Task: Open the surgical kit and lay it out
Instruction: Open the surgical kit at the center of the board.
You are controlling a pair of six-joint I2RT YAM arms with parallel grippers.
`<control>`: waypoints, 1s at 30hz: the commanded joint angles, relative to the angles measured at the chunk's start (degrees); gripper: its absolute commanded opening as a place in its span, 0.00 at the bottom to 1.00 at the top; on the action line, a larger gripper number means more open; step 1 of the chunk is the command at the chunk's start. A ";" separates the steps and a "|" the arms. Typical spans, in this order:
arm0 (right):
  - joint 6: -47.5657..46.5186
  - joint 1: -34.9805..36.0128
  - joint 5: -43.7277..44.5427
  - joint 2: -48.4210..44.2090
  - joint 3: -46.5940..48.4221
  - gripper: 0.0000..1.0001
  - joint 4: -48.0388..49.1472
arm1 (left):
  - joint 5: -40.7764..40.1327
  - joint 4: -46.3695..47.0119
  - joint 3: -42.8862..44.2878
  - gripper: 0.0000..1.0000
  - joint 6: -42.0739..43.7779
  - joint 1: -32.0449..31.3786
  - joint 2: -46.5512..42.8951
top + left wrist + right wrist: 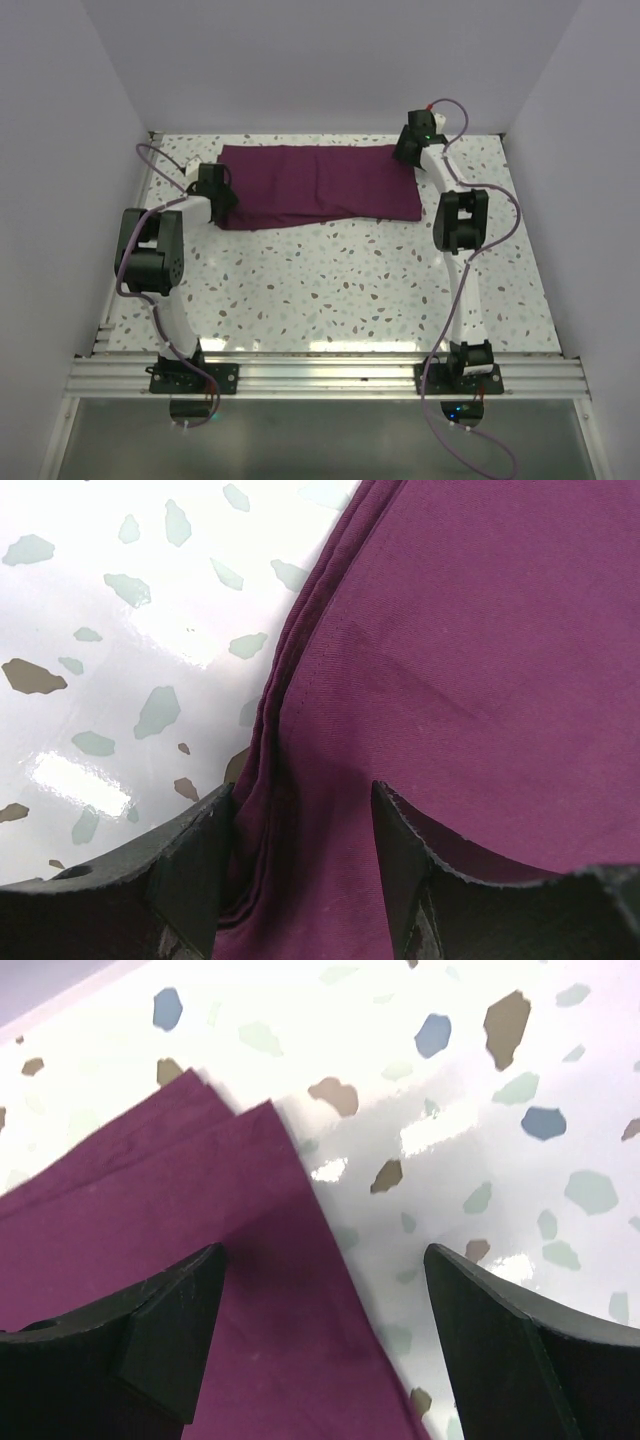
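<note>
Jaws of the left gripper [300,815] stood apart, straddling the layered left edge of the maroon cloth wrap [315,185]. In the left wrist view one dark finger sat right at the line where the stacked folds meet the speckled tabletop [330,290], and the other was over the cloth itself. The fabric ran loose between them with nothing pinching it; whether either pad touched the cloth could not be told.

Jaws of the right gripper [325,1260] were wide apart, low over the wrap's far right corner. One finger hung over the purple fabric and the other over bare tabletop just beside the cloth's right edge. At least two layers showed at that corner, their tips slightly staggered.

The wrap lay folded shut as a long flat rectangle along the far edge of the tabletop, reaching from near the far left corner toward the far right one, with its near right corner drooping a little toward the front. The left arm [150,250] was bent sharply by the left edge, and the right arm [460,225] stretched straight out toward the far right.
</note>
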 commanded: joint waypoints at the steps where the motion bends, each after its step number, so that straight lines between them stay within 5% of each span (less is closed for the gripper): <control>1: 1.35 -0.13 -0.31 2.76 2.94 0.85 2.44 | 0.12 -1.30 -1.51 0.60 1.07 0.50 0.93; 6: 1.80 -0.31 -2.24 6.80 8.72 0.75 3.85 | 0.30 -0.77 -1.68 0.60 1.07 0.50 0.93; 9: 1.53 -0.22 -4.96 8.65 11.11 0.53 3.94 | 0.30 -0.51 -1.95 0.59 0.98 0.50 0.66; 18: 1.80 0.22 -5.59 8.92 9.19 0.11 4.29 | 0.47 -0.33 -1.95 0.59 1.25 0.50 0.75; 30: 0.13 1.98 3.29 -0.21 0.58 0.01 7.98 | -0.40 -0.42 -1.86 0.59 1.25 0.15 0.84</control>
